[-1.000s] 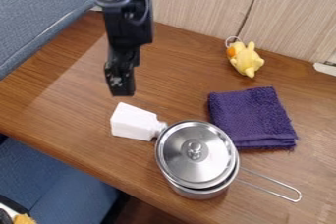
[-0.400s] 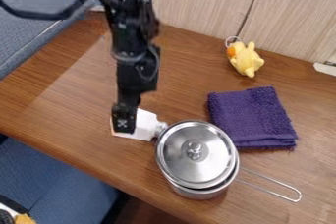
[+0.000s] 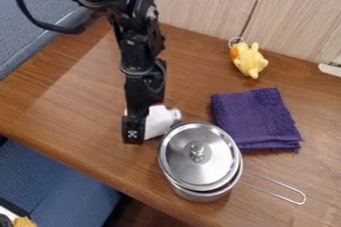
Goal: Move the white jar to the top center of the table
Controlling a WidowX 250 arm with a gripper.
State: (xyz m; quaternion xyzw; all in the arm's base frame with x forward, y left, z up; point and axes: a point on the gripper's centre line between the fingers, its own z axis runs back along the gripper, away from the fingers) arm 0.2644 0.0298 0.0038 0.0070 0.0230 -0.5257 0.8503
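The jar (image 3: pixel 158 121) is seen on its side, just to the right of the tip of the gripper (image 3: pixel 134 132), with its left part hidden behind the black tip. Its neck is pointed toward the upper right, and its body is slanted down to the left. It is set left of centre over the table (image 3: pixel 73 101), close to the upper left rim of the pot (image 3: pixel 200 196); whether the pot is touched by it cannot be told. Whether the gripper is parted or closed on the jar cannot be told either (the view is blocked by the gripper's own dark body).

The arm (image 3: pixel 142 44) is brought in from the top edge, left of centre, and is angled slightly rightward on its way down. Its lower end is held almost upright, with the tip directed down at the table. A cable (image 3: pixel 33 17) is looped out to the left of its upper part.

The pot is covered by a lid (image 3: pixel 190 146), and its wire handle (image 3: pixel 286 191) is turned to the lower right. A purple cloth (image 3: pixel 256 119) is laid to the pot's upper right; beyond it, a yellow toy (image 3: pixel 250 60) is placed near the wall (image 3: pixel 200 2).
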